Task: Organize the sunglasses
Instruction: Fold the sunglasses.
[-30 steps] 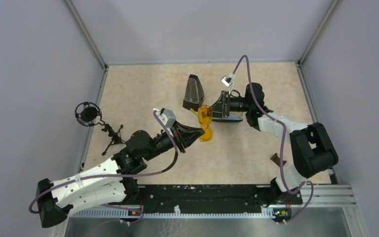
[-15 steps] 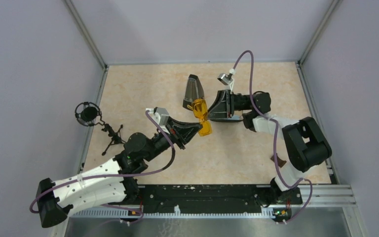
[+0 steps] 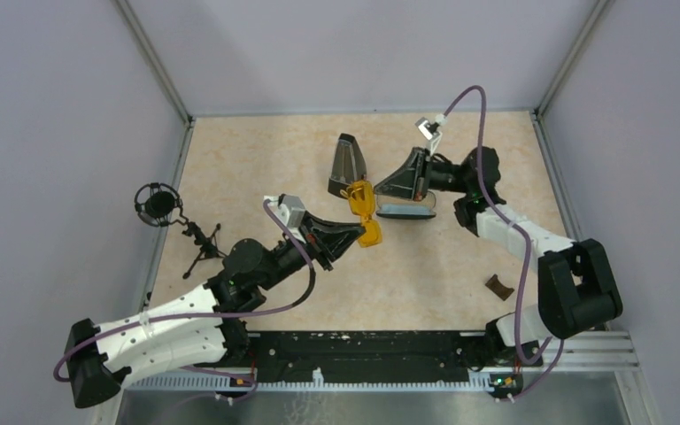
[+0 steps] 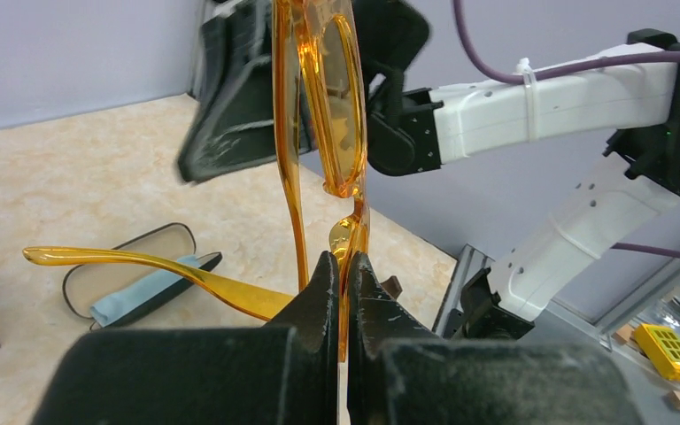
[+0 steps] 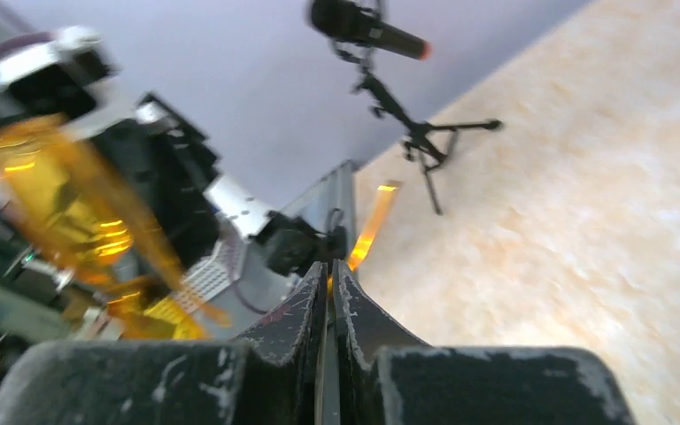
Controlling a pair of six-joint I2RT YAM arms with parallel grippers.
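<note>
looking over the last second, what has moved?

mostly the right claw (image 5: 329,270). a second ago it lay low and level over the case. now its wrist has swung back and tipped up, and its jaws have drawn in until only a thin slit shows between them.

is it holding anything?

i can't tell. a thin orange arm of the sunglasses (image 4: 336,115) shows right at its tips in its own view, but that view is blurred. it may be pinched, or it may just lie behind the tips.

and the left claw (image 4: 343,266)?

it's clamped tight on the near end of the frame, as before. it holds the sunglasses on end, up off the table (image 3: 257,168), between the two claws. it has hardly moved them.

where does that leave the job?

one arm of the sunglasses still sticks out wide. the case (image 4: 142,248) lies open on the table near the right claw, with a blue cloth (image 4: 137,290) in it. my guess is this is the folding step. that open arm has to fold flat before the pair will fit, so nothing is put away yet.
</note>
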